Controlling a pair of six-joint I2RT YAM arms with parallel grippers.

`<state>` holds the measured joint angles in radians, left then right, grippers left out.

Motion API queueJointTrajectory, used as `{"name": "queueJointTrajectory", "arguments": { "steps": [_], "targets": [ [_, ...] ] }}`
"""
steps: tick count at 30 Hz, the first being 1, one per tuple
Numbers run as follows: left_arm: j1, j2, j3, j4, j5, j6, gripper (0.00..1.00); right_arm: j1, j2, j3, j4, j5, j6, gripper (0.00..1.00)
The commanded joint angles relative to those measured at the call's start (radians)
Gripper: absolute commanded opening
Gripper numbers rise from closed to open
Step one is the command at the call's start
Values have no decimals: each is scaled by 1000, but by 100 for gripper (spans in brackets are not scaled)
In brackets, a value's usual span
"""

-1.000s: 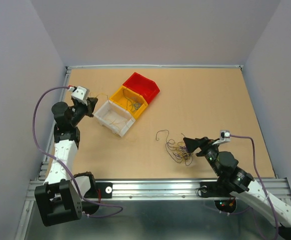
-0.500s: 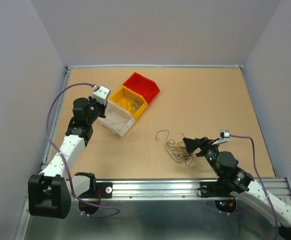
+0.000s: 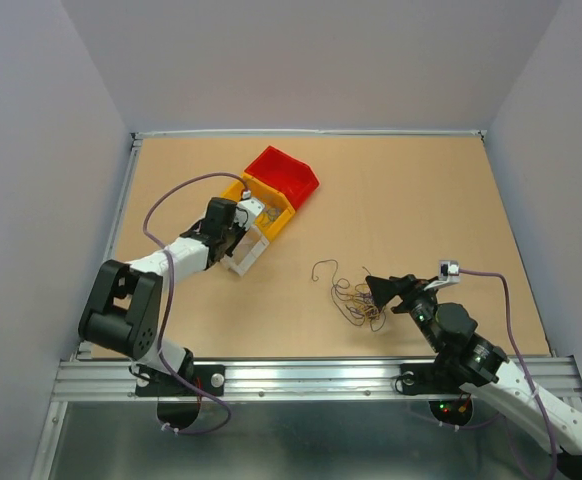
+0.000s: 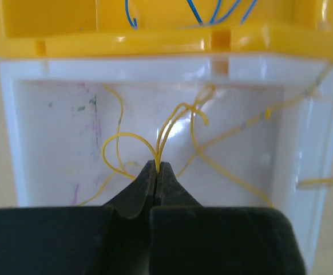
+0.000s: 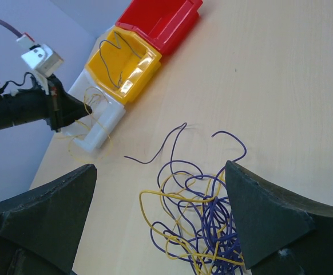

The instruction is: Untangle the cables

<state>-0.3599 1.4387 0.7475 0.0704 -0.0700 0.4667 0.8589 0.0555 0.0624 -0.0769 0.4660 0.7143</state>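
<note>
The desk (image 3: 421, 190) carries three open bins in a diagonal row: the white bin (image 3: 246, 255) nearest the arms, the yellow bin (image 3: 274, 207) touching its far side, and the red bin (image 3: 286, 172) beyond that. The left arm (image 3: 176, 257) reaches in low from the near left of the white bin. Its left end effector (image 4: 157, 169) is over that bin's interior, jaws pinched together on a yellow cable (image 4: 162, 129) whose loops spread across the bin's floor. The yellow bin holds a few thin wires, dark or blue; the views disagree.

The remaining cables (image 5: 203, 229), purple and yellow, lie in a loose clump on the desk well to the right of the white bin. One purple strand (image 5: 161, 146) trails off on the clump's bin side. The right end effector (image 5: 159, 166) hangs just at the clump, jaws spread wide and gripping nothing.
</note>
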Motion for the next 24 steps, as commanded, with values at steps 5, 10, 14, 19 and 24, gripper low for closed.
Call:
{"name": "queueJointTrajectory", "arguments": {
  "steps": [5, 10, 14, 19, 24],
  "targets": [
    [3, 173, 96, -20, -152, -5, 23, 5, -14, -52, 51, -13, -12, 98],
    [3, 105, 70, 20, -133, -17, 39, 5, -17, -52, 54, -23, -10, 99],
    [3, -114, -19, 103, -103, -13, 60, 5, -16, -53, 55, -26, -13, 98],
    [3, -242, -82, 160, -88, -14, 70, 3, -17, -53, 55, -27, -15, 99],
    [4, -261, -80, 146, -41, -13, 70, 5, -17, -53, 58, -24, -15, 99]
  ]
}}
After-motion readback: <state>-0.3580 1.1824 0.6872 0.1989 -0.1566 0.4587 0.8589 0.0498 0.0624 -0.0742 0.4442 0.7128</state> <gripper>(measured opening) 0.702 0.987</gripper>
